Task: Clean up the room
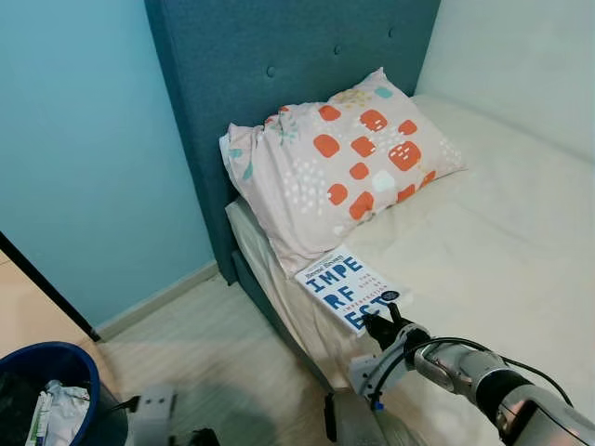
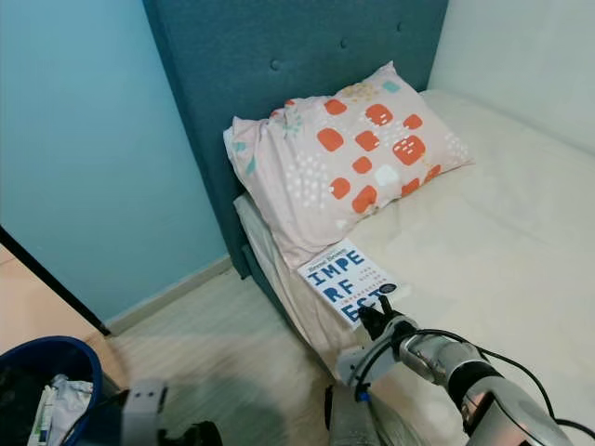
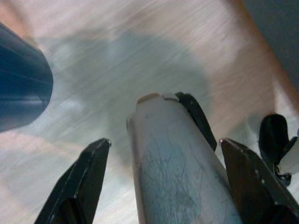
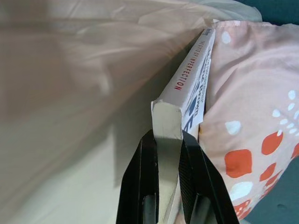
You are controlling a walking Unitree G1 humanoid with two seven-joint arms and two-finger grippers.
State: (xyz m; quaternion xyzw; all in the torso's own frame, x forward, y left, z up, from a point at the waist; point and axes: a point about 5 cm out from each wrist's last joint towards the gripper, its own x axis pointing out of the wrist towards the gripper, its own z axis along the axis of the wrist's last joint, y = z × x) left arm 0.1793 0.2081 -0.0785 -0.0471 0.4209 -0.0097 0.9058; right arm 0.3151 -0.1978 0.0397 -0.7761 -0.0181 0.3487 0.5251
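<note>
A white book (image 1: 346,287) with blue cover letters lies near the bed's left edge, its far end by the pillow (image 1: 339,163). My right gripper (image 1: 376,321) is shut on the book's near corner; the right wrist view has both black fingers (image 4: 140,186) clamped on the book's (image 4: 187,98) end, spine facing the camera. My left gripper (image 3: 163,186) hangs low over the floor, its fingers spread wide with a grey cylinder of my own body between them.
The cream mattress (image 1: 502,242) meets a teal headboard (image 1: 279,65) and a whitish wall. A dark blue bin (image 1: 42,390) holding crumpled paper stands on the pale wood floor (image 1: 204,344) at the lower left.
</note>
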